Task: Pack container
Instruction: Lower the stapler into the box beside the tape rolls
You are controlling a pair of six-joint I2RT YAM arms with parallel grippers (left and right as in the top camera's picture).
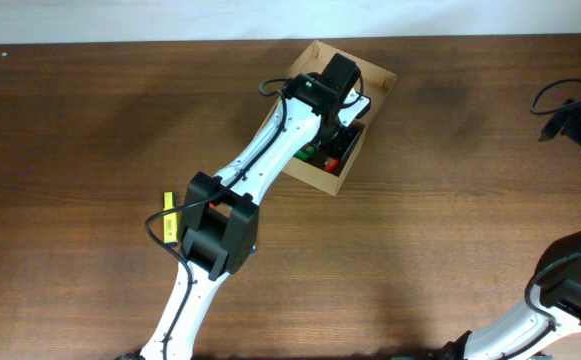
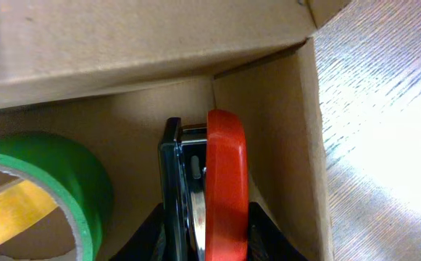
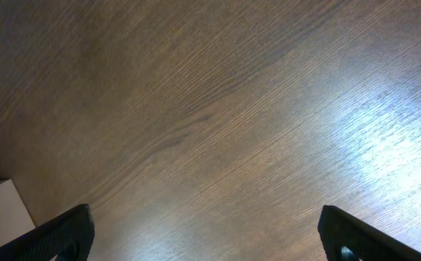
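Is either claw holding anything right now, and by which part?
The left claw grips what looks like a red-and-black stapler by its near end, inside the box. The right claw is open and empty.

One cardboard box (image 1: 378, 78); one green tape roll (image 2: 76, 174) — one red stapler (image 2: 226, 190).

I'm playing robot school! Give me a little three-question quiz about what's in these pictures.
1. True or false: the left pincer holds a red and black tool inside the cardboard box.
2. What colour is the tape roll beside that tool? A) blue B) green C) pink
3. Fill in the gap: the right pincer is wide open over the bare wooden ____.

Key: 1 true; 2 B; 3 table.
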